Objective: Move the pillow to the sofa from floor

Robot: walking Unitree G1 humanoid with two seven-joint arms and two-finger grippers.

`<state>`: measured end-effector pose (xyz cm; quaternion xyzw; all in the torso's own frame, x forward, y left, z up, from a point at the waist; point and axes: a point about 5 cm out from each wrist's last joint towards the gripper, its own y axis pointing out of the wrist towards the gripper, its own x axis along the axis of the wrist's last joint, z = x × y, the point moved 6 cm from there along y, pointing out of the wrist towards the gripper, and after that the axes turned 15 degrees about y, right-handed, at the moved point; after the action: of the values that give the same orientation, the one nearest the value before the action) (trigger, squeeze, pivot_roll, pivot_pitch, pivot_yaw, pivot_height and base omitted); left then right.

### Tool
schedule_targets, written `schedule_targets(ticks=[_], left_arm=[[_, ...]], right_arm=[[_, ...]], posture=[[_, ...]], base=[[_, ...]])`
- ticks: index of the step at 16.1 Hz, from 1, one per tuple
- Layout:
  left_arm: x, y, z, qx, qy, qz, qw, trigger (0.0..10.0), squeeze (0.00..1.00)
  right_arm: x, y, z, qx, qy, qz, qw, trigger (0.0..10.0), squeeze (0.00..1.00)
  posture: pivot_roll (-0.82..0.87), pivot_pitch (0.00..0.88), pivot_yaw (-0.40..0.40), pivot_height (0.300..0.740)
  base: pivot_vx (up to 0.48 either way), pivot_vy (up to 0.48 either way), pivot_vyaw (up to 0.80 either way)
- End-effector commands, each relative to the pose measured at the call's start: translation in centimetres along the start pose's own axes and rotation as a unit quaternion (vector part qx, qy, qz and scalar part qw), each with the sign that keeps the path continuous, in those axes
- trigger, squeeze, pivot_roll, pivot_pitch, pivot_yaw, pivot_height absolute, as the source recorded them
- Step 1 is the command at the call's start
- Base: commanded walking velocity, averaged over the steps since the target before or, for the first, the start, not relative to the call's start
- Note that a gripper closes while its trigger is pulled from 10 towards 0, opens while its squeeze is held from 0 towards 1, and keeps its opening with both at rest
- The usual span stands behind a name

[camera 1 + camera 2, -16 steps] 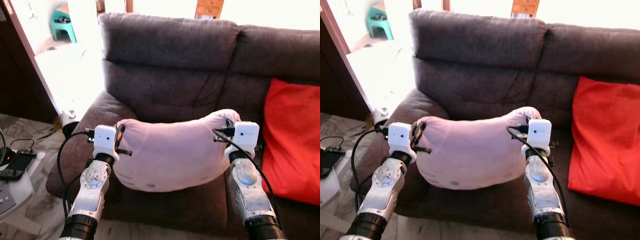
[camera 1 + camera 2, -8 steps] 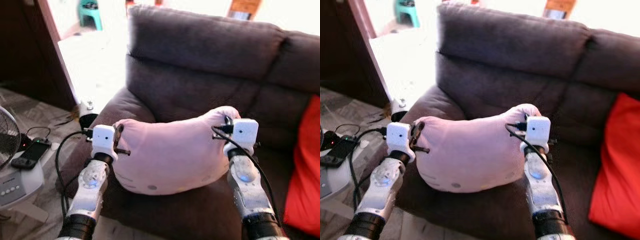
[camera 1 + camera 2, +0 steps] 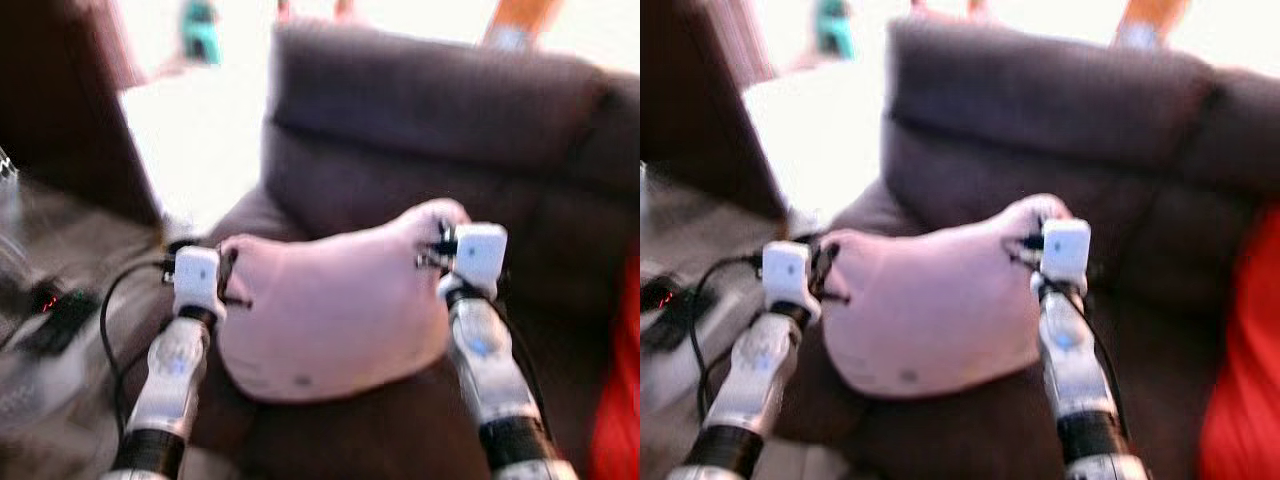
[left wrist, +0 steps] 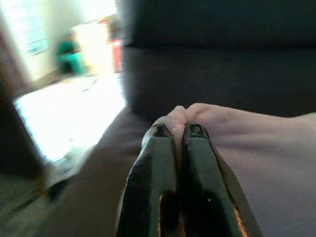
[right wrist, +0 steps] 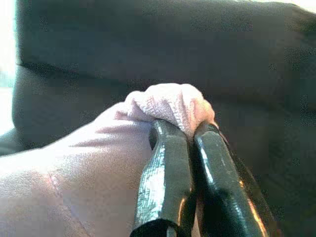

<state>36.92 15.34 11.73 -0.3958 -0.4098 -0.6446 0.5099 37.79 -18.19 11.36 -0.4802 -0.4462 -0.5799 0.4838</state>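
Dark grey sofa (image 3: 420, 110): padded backrest, seat cushion, rounded armrest on the robot's left. Head views blurred.

Pale pink pillow (image 3: 330, 300) over the sofa's seat, near the armrest; its underside appears to meet the seat, contact not certain. A red cushion (image 3: 1245, 340) lies on the seat at the robot's right, leaning against the backrest, well apart from the pillow.

Floor (image 3: 60, 250) to the left of the sofa: grey, with a dark cable and a small dark device on a white stand there, too blurred to name.
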Motion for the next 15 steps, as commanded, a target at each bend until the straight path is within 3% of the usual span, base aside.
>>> schedule_targets(ticks=[1,3,5,7,12,15], left_arm=[[1.0,0.3,-0.5,-0.01,0.0,-0.017,1.0,10.0,0.0],[1.0,0.2,-1.1,-0.029,-0.042,-0.011,0.999,10.0,0.0],[1.7,0.1,-3.2,-0.112,-0.129,-0.001,0.985,10.0,0.0],[2.1,-0.4,-4.0,-0.155,-0.128,-0.003,0.98,10.0,0.0],[2.6,-1.0,-4.0,-0.182,-0.15,0.002,0.972,10.0,0.0],[3.1,-1.4,-3.8,-0.179,-0.173,-0.002,0.969,10.0,0.0]], right_arm=[[0.4,0.3,-2.2,-0.038,-0.005,-0.005,0.999,10.0,0.0],[0.0,1.7,-2.5,-0.048,-0.002,0.023,0.999,10.0,0.0],[-0.2,3.9,-2.6,-0.067,0.021,0.06,0.996,10.0,0.0],[0.7,5.3,-2.1,-0.068,0.043,0.063,0.995,10.0,0.0],[2.8,7.9,0.3,-0.036,0.061,0.075,0.995,10.0,0.0],[4.0,8.7,4.1,0.042,0.064,0.083,0.994,10.0,0.0]], posture=[[0.09,0.014,-0.066,0.74],[0.09,0.014,-0.068,0.74],[0.11,0.011,-0.076,0.74],[0.12,0.011,-0.081,0.74],[0.13,0.015,-0.098,0.74],[0.15,0.017,-0.11,0.74]], base=[[0.0,0.0,0.0],[0.0,0.0,0.0],[0.0,0.0,0.0],[0.0,0.0,0.0],[0.0,0.0,0.0],[0.0,0.0,0.0]])
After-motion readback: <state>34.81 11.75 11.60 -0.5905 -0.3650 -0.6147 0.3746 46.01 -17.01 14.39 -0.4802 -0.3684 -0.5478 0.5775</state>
